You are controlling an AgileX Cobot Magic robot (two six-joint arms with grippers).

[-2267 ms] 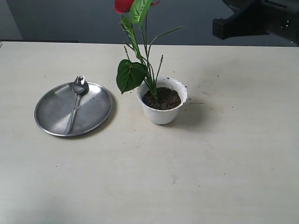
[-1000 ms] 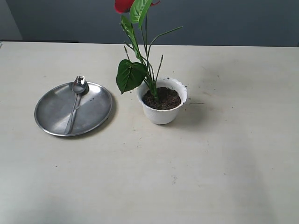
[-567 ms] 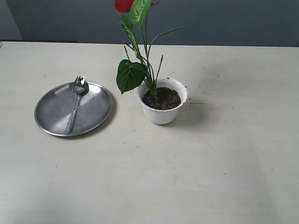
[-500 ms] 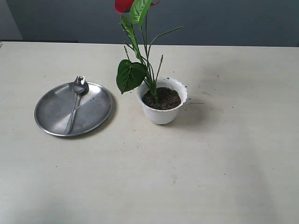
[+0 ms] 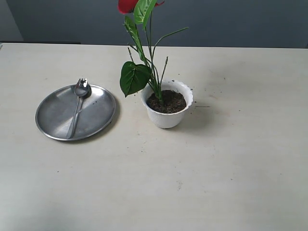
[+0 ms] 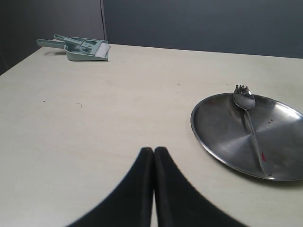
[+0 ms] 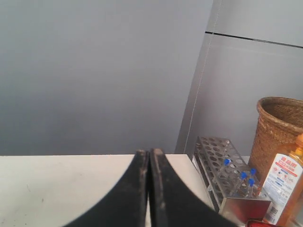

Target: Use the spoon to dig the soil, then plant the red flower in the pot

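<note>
Left gripper [image 6: 153, 152]: black fingers pressed together with nothing between them, held low over the pale cream table [image 6: 94, 118], near the round brushed-steel plate [image 6: 222, 137]. Right gripper [image 7: 149, 154]: likewise clenched on nothing, aimed at a plain grey wall; past the table edge stand a perforated metal rack [image 7: 227, 175] of blue-capped tubes, a woven brown basket [image 7: 277, 127] and an orange bottle [image 7: 284, 189] with a white label. The slim shiny steel spoon [image 5: 77, 107] lies inside the plate [image 5: 53, 120], its notched bowl at the far rim and its long handle running toward the near rim. Apart from the plate, to its right in the exterior view, stands the small white pot [image 5: 167, 118] with a scalloped rim, upright and filled with dark crumbly soil [image 5: 168, 102]. The red flower [image 5: 134, 78] rises from this soil, its thin green stalks and broad leaves upright and leaning slightly left, the glossy bloom cut by the upper edge of the view. A pale green plastic dustpan [image 6: 83, 47] lies at the far corner of the table.
</note>
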